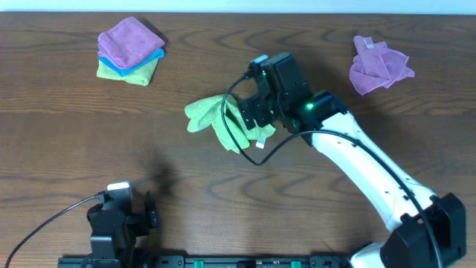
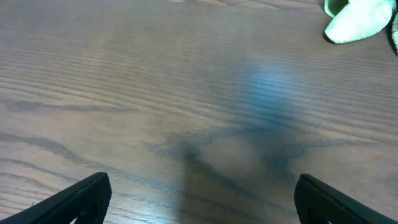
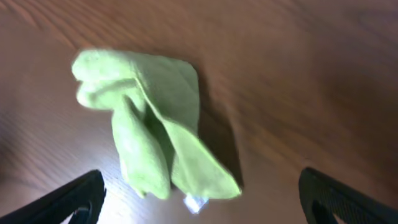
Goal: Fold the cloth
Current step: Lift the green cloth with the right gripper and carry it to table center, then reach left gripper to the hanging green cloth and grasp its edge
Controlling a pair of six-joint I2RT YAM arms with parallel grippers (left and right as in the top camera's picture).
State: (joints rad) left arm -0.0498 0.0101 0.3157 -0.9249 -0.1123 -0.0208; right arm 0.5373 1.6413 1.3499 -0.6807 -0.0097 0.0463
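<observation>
The cloth (image 1: 219, 123) is a light lime-green microfibre piece lying crumpled on the wooden table near its middle. In the right wrist view the cloth (image 3: 149, 124) shows bunched folds, with a small white tag (image 3: 194, 202) at its near tip. My right gripper (image 1: 253, 113) hovers over the cloth's right side. It stands open (image 3: 199, 205), its black fingers (image 3: 74, 199) wide apart and holding nothing. My left gripper (image 1: 126, 212) sits at the table's front left, far from the cloth. It is open (image 2: 202, 205) over bare wood, and a corner of the cloth (image 2: 357, 18) shows at the top right of its view.
A stack of folded cloths (image 1: 130, 50), purple on blue on green, lies at the back left. A crumpled purple cloth (image 1: 378, 65) lies at the back right. The right arm's white link (image 1: 364, 167) slants from the front right towards the middle.
</observation>
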